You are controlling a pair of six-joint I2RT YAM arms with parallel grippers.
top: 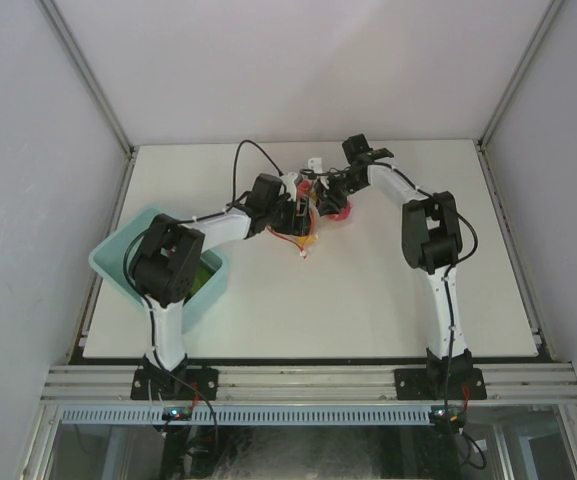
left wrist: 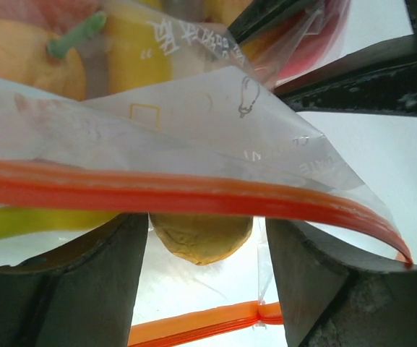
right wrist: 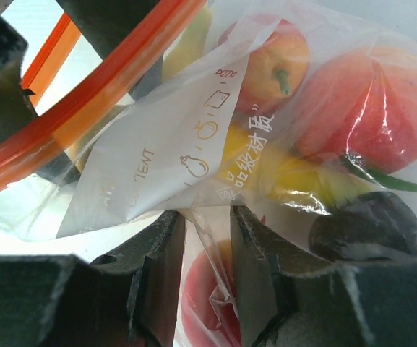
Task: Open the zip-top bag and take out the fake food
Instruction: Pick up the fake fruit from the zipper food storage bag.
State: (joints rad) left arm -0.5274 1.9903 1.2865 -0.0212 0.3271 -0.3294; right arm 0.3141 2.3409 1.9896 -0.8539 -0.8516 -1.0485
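Left fingers (left wrist: 63,289): spread wide, holding nothing, strip (left wrist: 157,191) lying across them. Right fingers (right wrist: 121,289): nearly closed, bag (right wrist: 157,159) film loose between them; bag at middle of table (top: 368,300), food (right wrist: 360,108) inside. Close your right fingers on the film; close left on the strip.

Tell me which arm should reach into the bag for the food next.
Probably left. The left gripper is open at the zip-top bag's parted orange mouth; the right gripper is part open at the bag wall, not yet holding it.
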